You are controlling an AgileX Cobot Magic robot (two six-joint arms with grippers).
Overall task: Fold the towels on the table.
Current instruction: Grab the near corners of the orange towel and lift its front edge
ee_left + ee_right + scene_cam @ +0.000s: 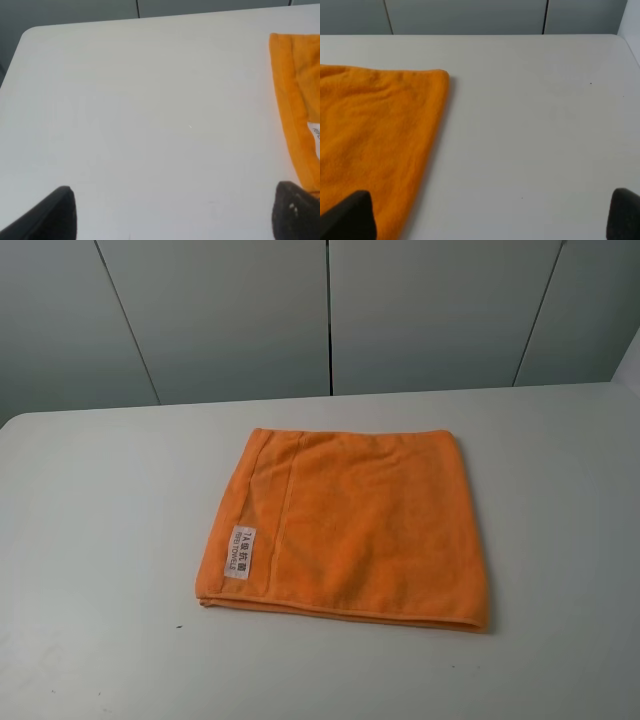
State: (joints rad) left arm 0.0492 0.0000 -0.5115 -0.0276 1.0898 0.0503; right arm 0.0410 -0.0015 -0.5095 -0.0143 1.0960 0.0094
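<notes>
the orange towel [360,530] is looking like soft microfibre cloth, matt and finely fuzzy, with stitched hems. its small white label [243,552] is showing a flatter, smoother face with dark print. the white table [100,540] is looking smooth and plain, giving off only a faint sheen. my left gripper [172,217] and my right gripper [487,220] are showing dark, matt fingers [299,212], the material unclear to me.

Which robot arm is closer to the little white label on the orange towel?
Left. The left end effector sits beside the orange towel's edge with the white label; the right end effector is by the opposite edge.
</notes>
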